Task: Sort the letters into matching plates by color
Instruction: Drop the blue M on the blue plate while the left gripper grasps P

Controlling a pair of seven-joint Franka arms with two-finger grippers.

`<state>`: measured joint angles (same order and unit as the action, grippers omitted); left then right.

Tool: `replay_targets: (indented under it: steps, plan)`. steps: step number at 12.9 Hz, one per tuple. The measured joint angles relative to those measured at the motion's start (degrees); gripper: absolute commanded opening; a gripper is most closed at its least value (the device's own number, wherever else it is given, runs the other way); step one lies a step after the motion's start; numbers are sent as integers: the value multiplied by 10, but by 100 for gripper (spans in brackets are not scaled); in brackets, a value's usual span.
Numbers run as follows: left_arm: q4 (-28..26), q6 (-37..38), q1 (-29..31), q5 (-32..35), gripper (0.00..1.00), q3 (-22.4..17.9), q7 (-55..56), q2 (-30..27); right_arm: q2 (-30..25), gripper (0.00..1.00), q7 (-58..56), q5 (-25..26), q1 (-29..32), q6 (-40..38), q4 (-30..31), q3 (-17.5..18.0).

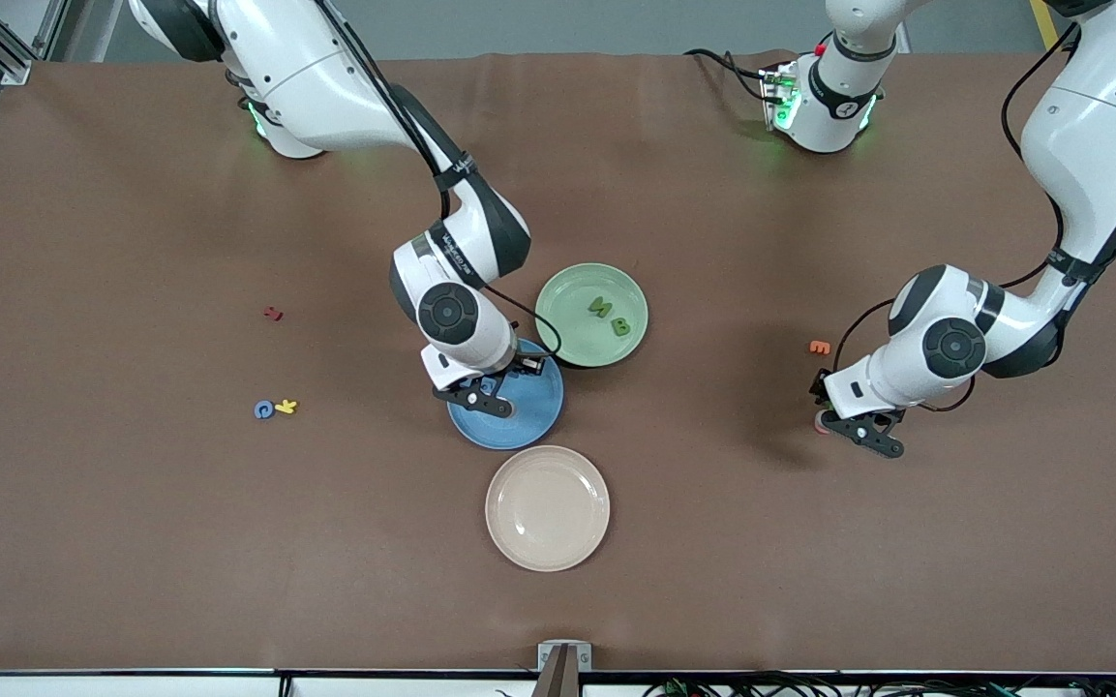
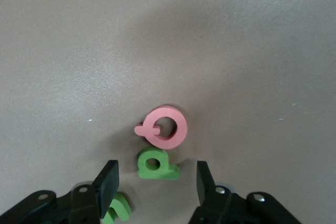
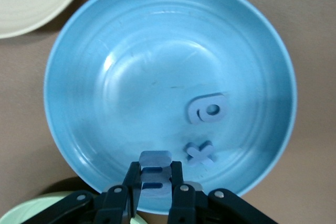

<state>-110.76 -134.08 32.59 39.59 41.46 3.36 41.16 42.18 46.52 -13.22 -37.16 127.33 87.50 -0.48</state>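
My right gripper hangs over the blue plate, shut on a blue letter. In the right wrist view the gripper holds it above the plate's rim, and two blue letters lie in the plate. The pale green plate holds two green letters. My left gripper is open low over the table at the left arm's end. In its wrist view the gripper stands around a green letter; another green letter is partly hidden by a finger. One blue letter lies toward the right arm's end.
A pink letter touches the green one and shows by the left gripper. An orange letter lies farther from the camera. A beige plate sits nearer the camera than the blue plate. Yellow and red letters lie toward the right arm's end.
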Motion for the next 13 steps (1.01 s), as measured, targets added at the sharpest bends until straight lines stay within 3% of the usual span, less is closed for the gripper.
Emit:
replay_targets:
  steps: [1, 2, 3, 4, 7, 10, 13]
  plan:
    - [0, -3, 1, 4, 63, 0, 0, 4, 2, 34, 0, 0, 0, 1, -3, 0]
    - [0, -5, 2, 6, 58, 0, 0, 7, 3, 59, 0, 0, 0, 1, -6, 0]
    - [0, -6, 3, 7, 52, 0, 0, 9, 3, 92, 0, 0, 0, 0, -7, -1]
    - [0, -7, 3, 7, 42, -1, 0, 10, 3, 100, 0, 0, 0, 0, -9, -2]
    - [4, -7, 4, 7, 12, 0, 0, 10, 2, 100, -1, 0, 10, -18, -19, -9]
    - [4, -7, 4, 7, 8, 0, 0, 10, -35, 100, -36, 0, 33, -131, -38, -16]
    - [11, -7, 5, 7, 5, 4, 0, 9, -111, 100, -181, 3, 113, -264, -36, -23]
